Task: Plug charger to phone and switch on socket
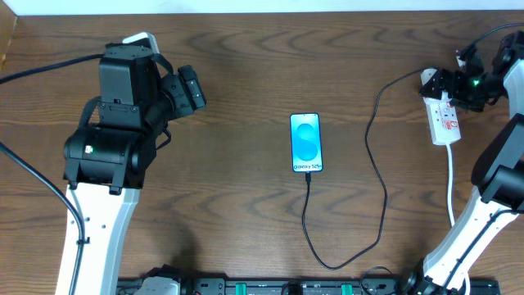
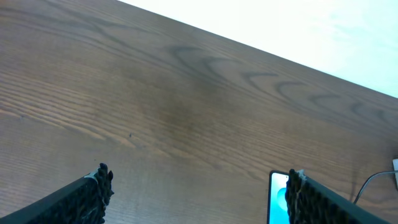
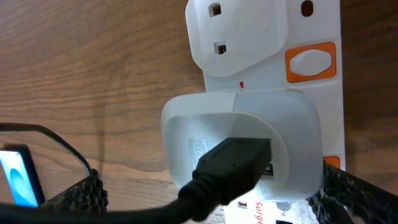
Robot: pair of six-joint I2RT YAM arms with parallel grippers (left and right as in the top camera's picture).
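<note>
A: What sits closest under the overhead lens?

B: The left arm (image 1: pixel 106 147), standing tall over the left side of the table (image 1: pixel 246 49). The left gripper (image 2: pixel 199 180) is spread wide, with only bare dark wood between its fingers (image 2: pixel 93 193).

A: And the other arm?

B: The right arm (image 1: pixel 499 164) rises from the near right corner and bends to the far right. It ends over the socket (image 1: pixel 444 119).

A: How does the socket lie?

B: Flat and lengthwise near the right edge, with its white cord (image 1: pixel 450 188) trailing toward the near side. The right gripper (image 3: pixel 211 186) hangs over the far end with its jaws wide, one finger on each side of a white adapter (image 3: pixel 242 124). I cannot tell whether the right-hand finger touches the socket.

A: Where is the phone?

B: The phone (image 1: pixel 306 142) lies flat at mid-table, screen up and lit blue, well apart from both arms.

A: And the charger?

B: The charger (image 1: pixel 384 195) is plugged into the phone's near edge. It runs toward the near side, loops, then climbs on the right up to the socket. In the right wrist view its black plug sits in the adapter, and the adapter sits in the socket.

A: Anything smaller?

B: An orange switch (image 3: pixel 310 62) just beside the free outlet. I cannot tell which way it is set.
</note>
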